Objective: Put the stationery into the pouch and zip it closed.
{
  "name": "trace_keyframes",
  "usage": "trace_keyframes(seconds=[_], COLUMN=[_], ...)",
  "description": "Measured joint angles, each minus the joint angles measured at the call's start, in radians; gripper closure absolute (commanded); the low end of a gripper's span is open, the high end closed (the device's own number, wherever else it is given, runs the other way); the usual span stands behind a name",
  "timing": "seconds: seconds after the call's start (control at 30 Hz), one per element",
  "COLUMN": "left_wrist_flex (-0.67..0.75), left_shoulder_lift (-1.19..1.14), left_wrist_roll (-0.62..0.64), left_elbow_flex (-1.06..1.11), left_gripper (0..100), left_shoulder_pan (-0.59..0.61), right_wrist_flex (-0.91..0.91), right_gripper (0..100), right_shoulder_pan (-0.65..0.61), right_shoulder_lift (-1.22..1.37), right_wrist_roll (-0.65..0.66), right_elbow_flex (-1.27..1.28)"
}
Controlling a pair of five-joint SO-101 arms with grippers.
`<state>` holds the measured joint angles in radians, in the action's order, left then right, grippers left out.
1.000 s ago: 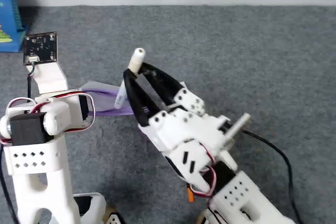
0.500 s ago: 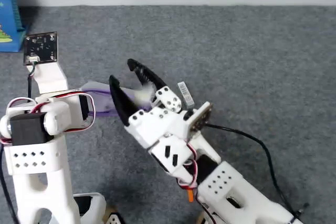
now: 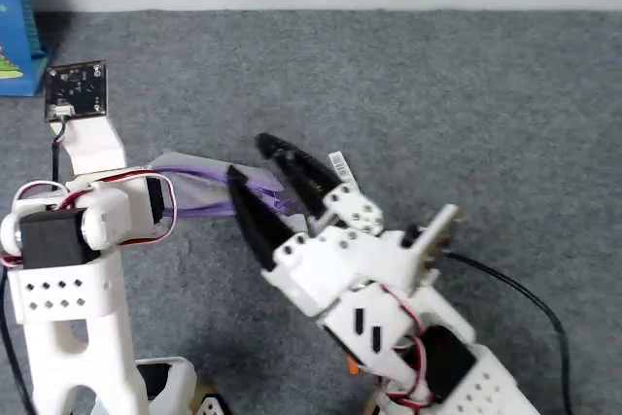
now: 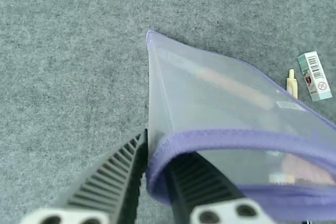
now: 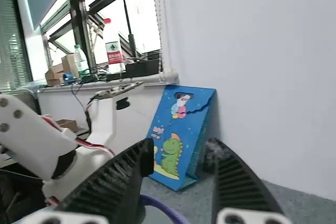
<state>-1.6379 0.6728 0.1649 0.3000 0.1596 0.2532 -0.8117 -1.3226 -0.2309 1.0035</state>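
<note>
High view, arms: the left arm stood at the near-left of the table. The right arm reached in from the near-right.
High view, right jaws: part open and holding nothing, poised over the right end of the purple pouch.
High view, eraser: the barcoded eraser lay on the table just beyond the right jaws, outside the pouch.
Left wrist view, left jaws: pinched together on the pouch's purple rim, 1 finger outside and 1 inside, which held the mouth open.
Left wrist view, contents: a long pinkish item showed through the mesh. The end of a cream pen lay beside the eraser, apart from the pouch.
Right wrist view, right jaws: parted and empty, pointed toward the wall.
Step in hand: probably fetching the eraser. It would go best if the left jaws held the rim firmly, and the right jaws closed across the eraser's narrow sides and lifted it clear of the rim before lowering it into the mouth.
Surface: grey, felt-like, likely grippy under a flat eraser.
Room: a blue gift bag stood against the white wall, with a window and bottles on its sill.
</note>
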Motion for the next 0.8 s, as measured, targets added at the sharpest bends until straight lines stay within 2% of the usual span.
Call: trace_keyframes(seconds=[0.23, 0.37, 0.53, 0.8], left_wrist_flex=[0.0, 0.0, 0.0, 0.0], left_shoulder_lift=[0.0, 0.0, 0.0, 0.0], left_wrist_roll=[0.0, 0.0, 0.0, 0.0], left_elbow_flex=[0.0, 0.0, 0.0, 0.0], left_gripper=[99, 99, 99, 99], left_shoulder_pan=[0.0, 0.0, 0.0, 0.0], right_wrist_flex=[0.324, 0.466, 0.489, 0.494], right_gripper=[86.7, 86.2, 86.1, 86.1], right_shoulder_pan=[0.219, 0.334, 0.41, 0.489], right_shoulder_lift=[0.025, 0.164, 0.466, 1.092], right_wrist_roll=[-0.071, -0.069, -0.008, 0.058], right_elbow_flex=[-0.02, -0.02, -0.055, -0.397])
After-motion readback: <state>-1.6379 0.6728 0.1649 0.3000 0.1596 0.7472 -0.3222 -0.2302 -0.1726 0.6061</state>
